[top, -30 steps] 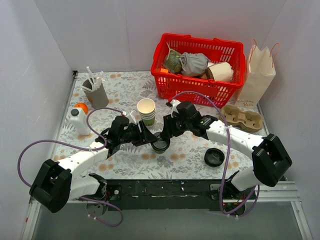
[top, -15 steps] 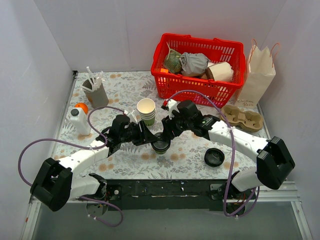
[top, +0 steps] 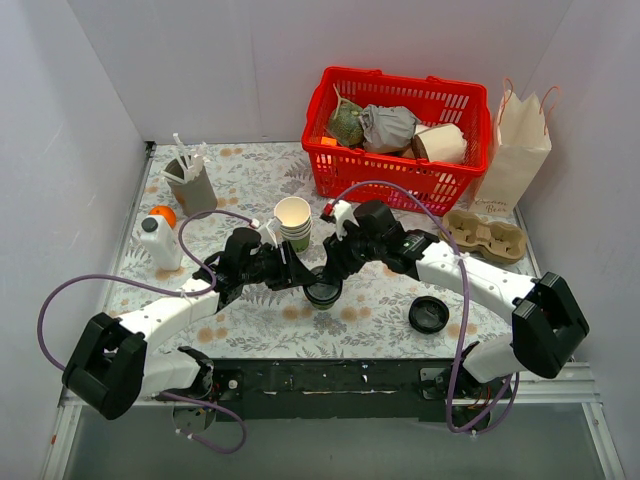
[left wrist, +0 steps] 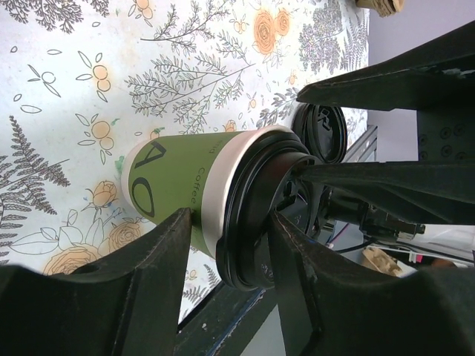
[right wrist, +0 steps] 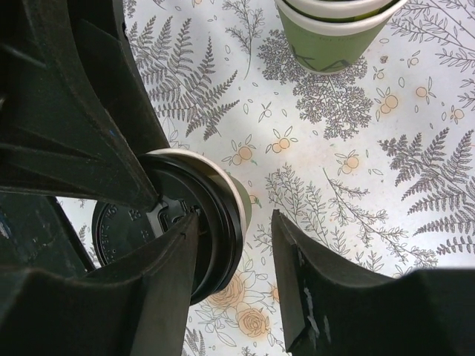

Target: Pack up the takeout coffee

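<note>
The takeout coffee (left wrist: 171,189) is near the middle of the bench (top: 250,175). Its green side reads "Coffee" beside large letters I cannot read surely. The left gripper (left wrist: 230,219) has its jaws about half open and astride the rim of the black lid (left wrist: 252,178). The right gripper (right wrist: 234,217) has its jaws astride that lid, one finger apart from it. A cup stack (top: 293,222) stands just behind. A loose lid (top: 428,314) lies to the right, with bare bench between.

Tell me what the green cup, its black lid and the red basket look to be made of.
Green cup: likely paper, with a matte printed side and a white band under the lid.
Black lid: apparently thin moulded plastic, with a slight sheen and raised markings.
Red basket: looks like glossy rigid plastic, with open moulded lattice walls.
</note>
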Robot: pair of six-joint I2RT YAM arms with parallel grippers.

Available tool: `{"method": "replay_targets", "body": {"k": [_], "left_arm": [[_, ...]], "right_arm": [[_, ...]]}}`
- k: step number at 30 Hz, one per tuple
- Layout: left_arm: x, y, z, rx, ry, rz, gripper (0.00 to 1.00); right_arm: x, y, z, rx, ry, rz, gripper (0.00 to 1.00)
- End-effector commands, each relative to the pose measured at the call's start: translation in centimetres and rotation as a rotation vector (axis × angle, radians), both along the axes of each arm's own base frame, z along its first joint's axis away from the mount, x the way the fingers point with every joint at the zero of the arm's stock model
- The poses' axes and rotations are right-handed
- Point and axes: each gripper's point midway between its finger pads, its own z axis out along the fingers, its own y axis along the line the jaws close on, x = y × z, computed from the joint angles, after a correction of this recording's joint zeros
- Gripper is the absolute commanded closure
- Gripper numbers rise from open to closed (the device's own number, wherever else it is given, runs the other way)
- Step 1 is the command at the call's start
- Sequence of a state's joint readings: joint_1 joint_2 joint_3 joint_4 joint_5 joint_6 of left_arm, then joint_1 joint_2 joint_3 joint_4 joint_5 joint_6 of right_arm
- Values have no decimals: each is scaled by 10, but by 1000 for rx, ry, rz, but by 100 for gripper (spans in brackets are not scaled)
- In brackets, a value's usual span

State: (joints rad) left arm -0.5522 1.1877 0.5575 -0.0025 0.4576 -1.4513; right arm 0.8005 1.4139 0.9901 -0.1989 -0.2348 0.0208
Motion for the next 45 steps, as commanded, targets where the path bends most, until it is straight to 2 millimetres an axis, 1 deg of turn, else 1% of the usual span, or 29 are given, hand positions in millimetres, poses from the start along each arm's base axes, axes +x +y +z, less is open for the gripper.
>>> {"method": "replay_targets", "body": {"k": [1, 5, 7, 9, 11, 12, 13, 14, 15, 17, 18, 21, 24, 26, 33, 34, 38, 45], "left_arm": [[-8, 2, -9, 43, 34, -37, 56], [-8, 2, -9, 43, 34, -37, 56], [-8, 2, -10, 43, 37, -36, 56], [-8, 2, -10, 43, 38, -37, 55], [-8, 2, -8, 40, 36, -38, 55], [-7, 0, -6, 34, 32, -41, 54], [-7, 0, -3, 28, 26, -43, 53], [-7, -1, -1, 20, 23, -47, 47], [-8, -2, 2, 11, 16, -55, 44], [-9, -3, 8, -7, 5, -60, 41], [-9, -3, 9, -9, 1, -56, 36], [-9, -2, 12, -14, -6, -50, 29], [-9, -2, 15, -20, -12, -47, 25], [-8, -2, 15, -20, -16, -44, 22], [-2, -2, 13, -6, -16, -23, 22], [-1, -2, 9, 0, -5, -21, 23], [3, -3, 9, 0, 2, -6, 27], [6, -2, 8, -3, 11, 27, 37]], "right_arm": [[8, 6, -2, 4, -29, 5, 50], [8, 4, -6, -8, -20, 0, 57], [7, 4, -6, -5, -22, 0, 68], [5, 5, -5, 4, -18, 10, 84], [3, 5, -3, 9, -16, 14, 90], [2, 5, 0, 19, -19, 20, 96], [1, 6, 2, 25, -19, 26, 97], [0, 7, 4, 31, -20, 31, 99], [-1, 7, 9, 43, -26, 34, 99], [-1, 8, 14, 52, -34, 35, 99], [0, 7, 17, 57, -42, 27, 99], [-1, 6, 22, 67, -44, 19, 99], [1, 5, 27, 76, -56, 4, 99], [2, 5, 27, 78, -60, 1, 99], [6, 11, 16, 71, -41, -2, 99], [7, 11, 16, 74, -42, -5, 99], [10, 13, 10, 71, -31, -23, 99], [9, 10, -9, 47, 11, -52, 99]]}}
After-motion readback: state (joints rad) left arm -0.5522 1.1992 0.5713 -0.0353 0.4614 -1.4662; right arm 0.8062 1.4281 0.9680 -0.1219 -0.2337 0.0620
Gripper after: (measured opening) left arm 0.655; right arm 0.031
